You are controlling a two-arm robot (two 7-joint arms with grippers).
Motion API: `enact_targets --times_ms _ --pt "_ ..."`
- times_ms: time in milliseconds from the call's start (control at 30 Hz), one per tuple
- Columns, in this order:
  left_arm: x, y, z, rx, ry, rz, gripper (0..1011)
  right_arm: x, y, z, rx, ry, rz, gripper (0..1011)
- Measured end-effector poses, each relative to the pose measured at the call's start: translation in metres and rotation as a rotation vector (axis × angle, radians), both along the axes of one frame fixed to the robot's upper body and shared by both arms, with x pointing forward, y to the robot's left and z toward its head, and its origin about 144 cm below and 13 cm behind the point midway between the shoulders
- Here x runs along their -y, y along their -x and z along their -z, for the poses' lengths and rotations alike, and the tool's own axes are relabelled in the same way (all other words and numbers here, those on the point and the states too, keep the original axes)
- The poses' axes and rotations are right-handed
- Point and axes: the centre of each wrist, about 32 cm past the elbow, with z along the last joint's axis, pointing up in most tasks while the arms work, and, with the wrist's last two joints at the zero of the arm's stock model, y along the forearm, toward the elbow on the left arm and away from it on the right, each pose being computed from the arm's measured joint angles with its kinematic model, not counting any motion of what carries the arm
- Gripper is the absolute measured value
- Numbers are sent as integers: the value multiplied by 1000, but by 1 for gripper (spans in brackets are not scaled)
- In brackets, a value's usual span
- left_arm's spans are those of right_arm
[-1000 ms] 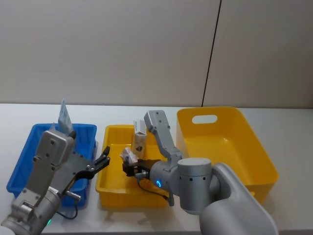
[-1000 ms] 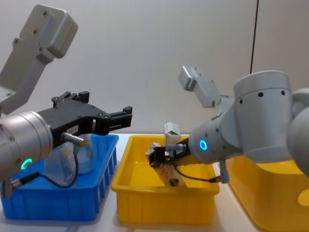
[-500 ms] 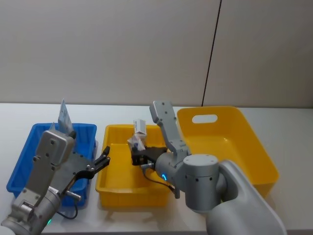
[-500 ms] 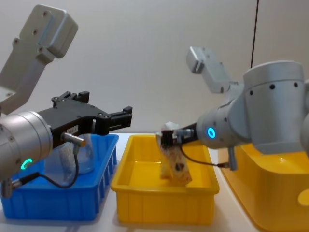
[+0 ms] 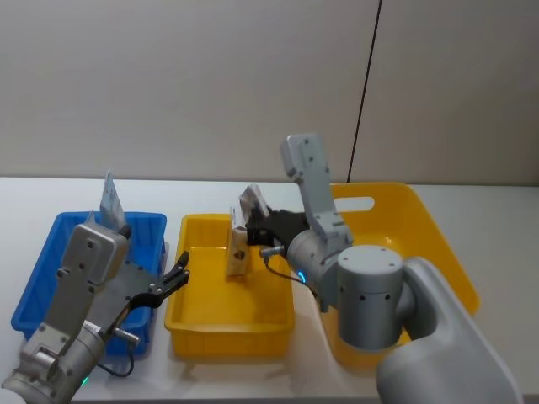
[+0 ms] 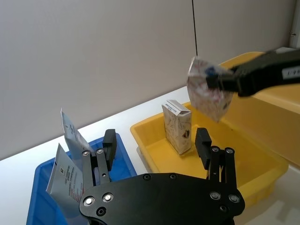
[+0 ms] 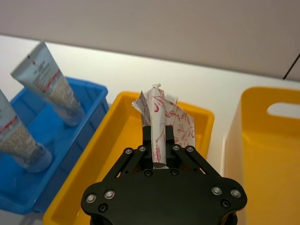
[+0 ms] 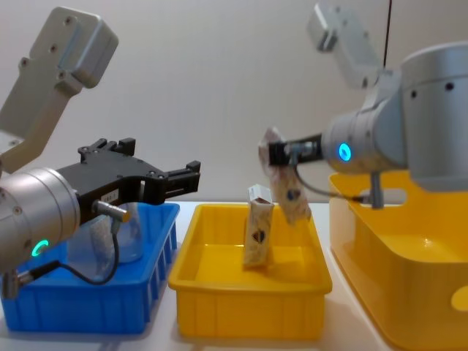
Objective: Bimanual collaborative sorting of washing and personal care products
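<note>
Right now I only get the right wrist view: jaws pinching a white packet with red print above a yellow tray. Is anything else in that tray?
Observer: Yes, a small white carton stands upright in the yellow tray.
Operator: Is my packet touching it?
Observer: No. The packet, held by the right gripper, hangs clear of the carton and higher up.
Operator: What about the other arm?
Observer: The left gripper hovers above the blue bin, at its edge nearest the tray, jaws open and empty.
</note>
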Motion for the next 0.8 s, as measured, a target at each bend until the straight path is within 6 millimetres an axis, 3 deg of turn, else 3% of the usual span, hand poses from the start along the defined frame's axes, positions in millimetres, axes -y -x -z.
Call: enact_targets --times_ms 800 --pt "0 0 0 0 0 0 1001 26 43 -53 166 25 193 75"
